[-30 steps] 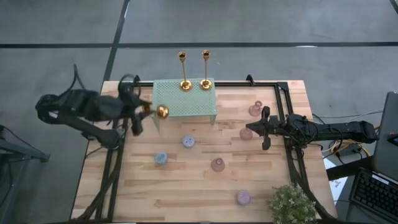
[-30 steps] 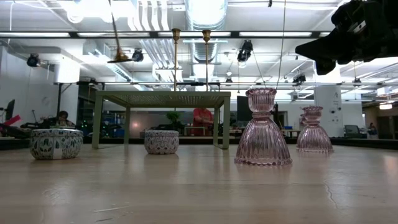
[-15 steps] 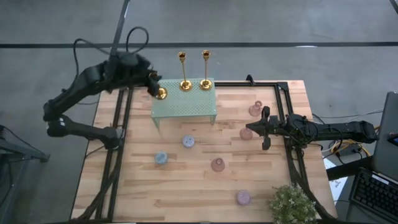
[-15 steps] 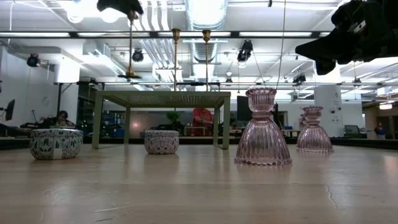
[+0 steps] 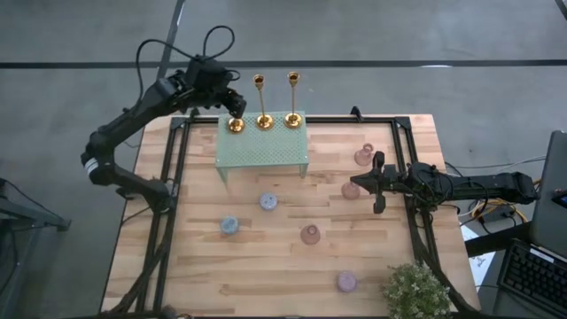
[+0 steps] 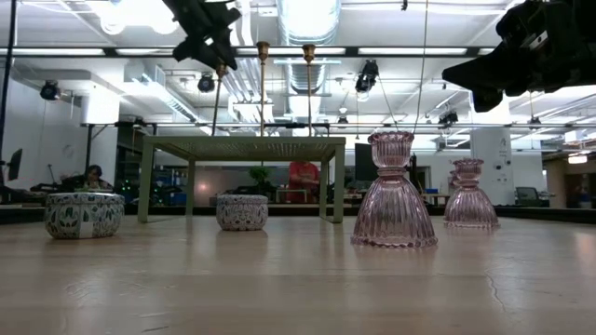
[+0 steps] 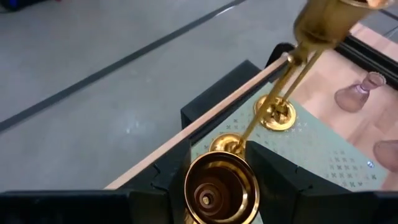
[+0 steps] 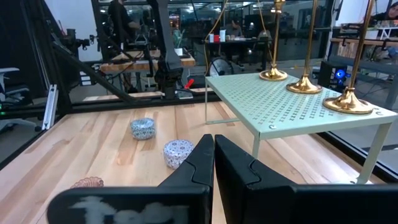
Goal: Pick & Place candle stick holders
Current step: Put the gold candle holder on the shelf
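The left gripper (image 5: 232,99) has its jaws clamped on the upper stem of a gold candlestick (image 5: 236,124), the third of its kind. Its round base sits at, or just above, the far-left corner of the pale green perforated rack (image 5: 263,152); contact cannot be told from above. In the low view the stem leans a little, running down from the jaws toward the rack top. The long axis is near upright, so the release likely depends on straightening it and seating the base flat, just beside the two gold candlesticks (image 5: 263,120) already upright there.

The right gripper (image 5: 376,182) waits with jaws closed above the worktop (image 5: 266,266), near a pinkish glass holder (image 5: 351,190). The small round pastel holders (image 5: 267,202) lie on the worktop in front of the rack, roughly between the two arms.
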`<state>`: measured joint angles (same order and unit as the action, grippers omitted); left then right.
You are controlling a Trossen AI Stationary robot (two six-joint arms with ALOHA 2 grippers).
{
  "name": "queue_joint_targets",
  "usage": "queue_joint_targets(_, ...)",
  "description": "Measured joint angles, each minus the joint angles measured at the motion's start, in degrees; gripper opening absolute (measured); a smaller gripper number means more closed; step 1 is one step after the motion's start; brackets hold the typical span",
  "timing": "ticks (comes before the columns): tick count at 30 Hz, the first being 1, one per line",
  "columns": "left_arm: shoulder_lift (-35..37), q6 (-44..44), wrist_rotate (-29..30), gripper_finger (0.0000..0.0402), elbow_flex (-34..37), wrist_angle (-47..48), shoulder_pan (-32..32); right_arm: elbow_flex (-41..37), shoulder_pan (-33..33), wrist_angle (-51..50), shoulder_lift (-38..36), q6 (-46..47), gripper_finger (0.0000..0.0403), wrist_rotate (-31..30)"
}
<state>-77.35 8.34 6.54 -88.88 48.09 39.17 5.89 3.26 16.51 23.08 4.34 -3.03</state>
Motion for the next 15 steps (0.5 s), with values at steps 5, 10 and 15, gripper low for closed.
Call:
queue_joint_targets(5, -0.5, 0.3, -0.2, 0.0149, -0.1, -0.6, 0.2, 0.0, 0.0, 0.0, 0.0, 0.0, 0.0008, 0.0)
queue_joint_targets(10, 1.2, 1.3, -0.7, 0.0149, 0.1, -1.5, 0.7, 0.0, 0.0, 0.0, 0.0, 0.0, 0.0008, 0.0)
queue_joint_targets(15, 2.3, 2.1, -1.2, 0.0149, 0.1, -0.6, 1.4, 0.0, 0.0, 0.0, 0.0, 0.0, 0.0008, 0.0)
